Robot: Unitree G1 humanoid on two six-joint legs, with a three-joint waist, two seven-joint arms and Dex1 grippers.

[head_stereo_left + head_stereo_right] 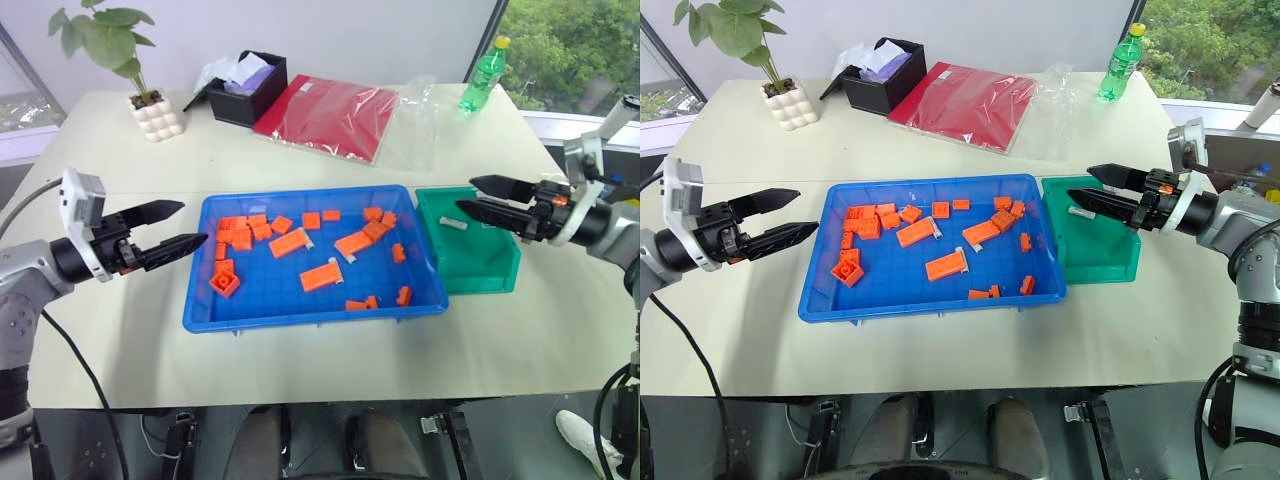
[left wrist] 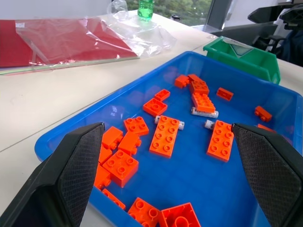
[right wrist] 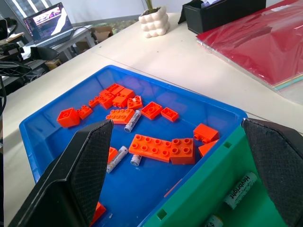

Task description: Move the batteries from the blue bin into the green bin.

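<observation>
The blue bin [image 1: 270, 292] lies mid-table, holding several orange bricks [image 1: 321, 276] and a few silvery batteries [image 3: 132, 121], [image 3: 116, 158] among them. Against its right wall stands the green bin [image 1: 492, 268], with two batteries [image 3: 239, 190] inside. My left gripper [image 1: 192, 223] hovers open just off the blue bin's left wall, pointing at it, with nothing between its fingers. Open and empty as well, my right gripper [image 1: 466, 194] hangs over the green bin's far left part, pointing toward the blue bin.
At the back of the table are a potted plant [image 1: 157, 115], a black box [image 1: 245, 88], a red folder [image 1: 325, 115], a clear plastic bag [image 1: 415, 125] and a green bottle [image 1: 483, 75]. A laptop [image 3: 49, 23] sits on a desk beyond the table.
</observation>
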